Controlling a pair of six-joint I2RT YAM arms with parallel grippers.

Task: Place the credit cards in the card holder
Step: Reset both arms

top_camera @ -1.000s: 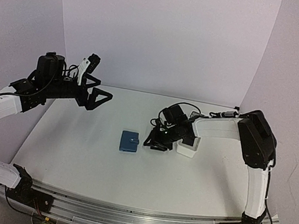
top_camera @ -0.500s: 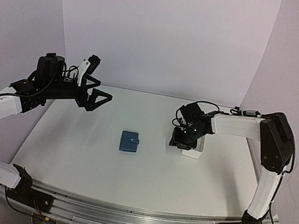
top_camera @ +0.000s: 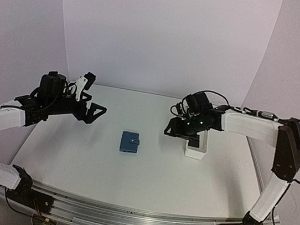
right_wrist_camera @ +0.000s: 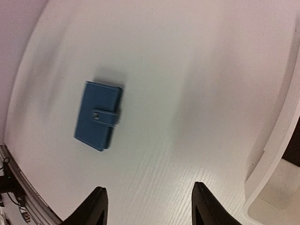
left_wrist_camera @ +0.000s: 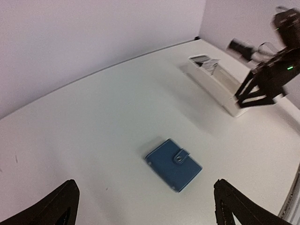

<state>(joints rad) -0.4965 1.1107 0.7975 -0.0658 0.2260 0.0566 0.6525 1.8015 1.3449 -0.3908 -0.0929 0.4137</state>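
While both arms hang above the white table [top_camera: 76, 158], the overhead view shows the closed blue card holder [top_camera: 130, 141] lying flat mid-table between them. The left claw [top_camera: 96, 114] is spread wide and empty. The right claw [top_camera: 169, 130] hovers just beside a long white tray [top_camera: 195, 151].

From the left wrist, the card holder's snap tab is fastened. The credit cards [left_wrist_camera: 205, 61] appear to sit at the tray's far end (too small to be sure).

From the right wrist, the two fingers [right_wrist_camera: 96, 206] stand apart with nothing between them, and the tray's rim shows at the right edge.

The likely step is drawing both arms back to rest. Fetching a card would go best by working a fingertip under a card's edge against the tray wall. Before any card goes in, the tab needs unsnapping while the other claw pins the holder down.
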